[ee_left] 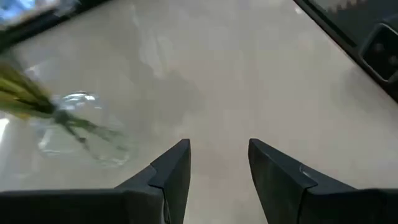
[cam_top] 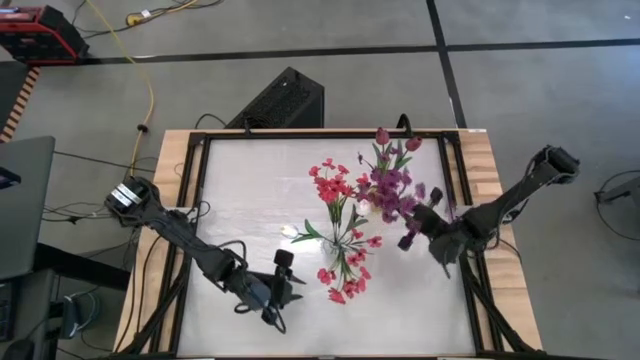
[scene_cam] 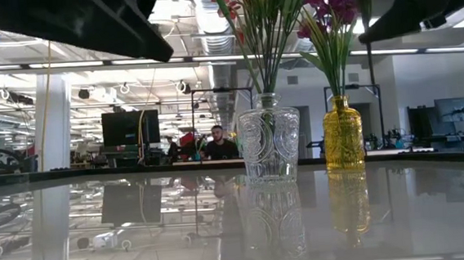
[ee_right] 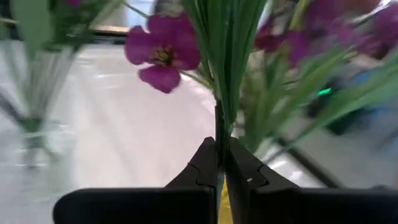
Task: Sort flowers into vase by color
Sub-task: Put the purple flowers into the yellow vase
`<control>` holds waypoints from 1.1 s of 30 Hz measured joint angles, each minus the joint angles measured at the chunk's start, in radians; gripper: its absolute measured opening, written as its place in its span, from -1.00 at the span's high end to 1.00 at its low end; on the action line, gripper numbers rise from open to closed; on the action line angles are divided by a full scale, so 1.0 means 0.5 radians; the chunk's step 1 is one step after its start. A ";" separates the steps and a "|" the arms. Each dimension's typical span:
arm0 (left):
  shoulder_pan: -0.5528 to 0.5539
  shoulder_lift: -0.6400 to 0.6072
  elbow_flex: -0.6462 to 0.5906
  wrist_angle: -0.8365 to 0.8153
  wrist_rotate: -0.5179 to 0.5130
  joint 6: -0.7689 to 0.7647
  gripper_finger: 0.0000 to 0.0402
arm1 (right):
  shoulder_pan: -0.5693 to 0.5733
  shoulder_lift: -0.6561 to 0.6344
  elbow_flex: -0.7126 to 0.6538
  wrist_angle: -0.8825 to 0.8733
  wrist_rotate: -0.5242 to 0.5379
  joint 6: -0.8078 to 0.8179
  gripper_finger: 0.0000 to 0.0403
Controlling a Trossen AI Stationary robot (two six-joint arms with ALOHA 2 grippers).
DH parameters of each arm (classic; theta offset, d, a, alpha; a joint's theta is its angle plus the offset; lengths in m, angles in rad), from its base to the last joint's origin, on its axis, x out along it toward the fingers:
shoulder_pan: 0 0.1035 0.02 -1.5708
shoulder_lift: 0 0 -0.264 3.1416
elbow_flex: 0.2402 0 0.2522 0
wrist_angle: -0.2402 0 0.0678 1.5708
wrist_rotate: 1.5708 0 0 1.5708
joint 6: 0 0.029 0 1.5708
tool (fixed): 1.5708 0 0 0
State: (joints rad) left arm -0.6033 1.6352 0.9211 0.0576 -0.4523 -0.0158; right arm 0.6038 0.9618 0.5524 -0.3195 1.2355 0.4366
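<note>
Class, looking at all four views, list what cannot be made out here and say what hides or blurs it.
- Stem's lower end: right wrist view, hidden between the right gripper fingers.
- Clear vase: left wrist view, blurred.
- Yellow vase mouth: high view, covered by purple flowers.
- Both grippers: low view, cut off above.

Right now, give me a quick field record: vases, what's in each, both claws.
clear vase: red flowers in it, near table centre
yellow vase: purple flowers in it, beside the clear vase
left claw: open, empty, above bare table near the front edge
right claw: shut on green stem among the purple flowers
purple bloom: right in front of the right claw
person: seated in the room behind the table
</note>
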 joint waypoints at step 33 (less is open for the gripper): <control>0.157 -0.198 -0.684 1.179 0.099 -0.118 0.25 | -0.931 -0.562 -0.499 1.184 -0.944 -0.978 0.82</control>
State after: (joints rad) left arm -0.5247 1.5364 0.5793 0.6472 -0.4030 -0.0748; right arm 0.1383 0.6807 0.3028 0.2724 0.7637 -0.0522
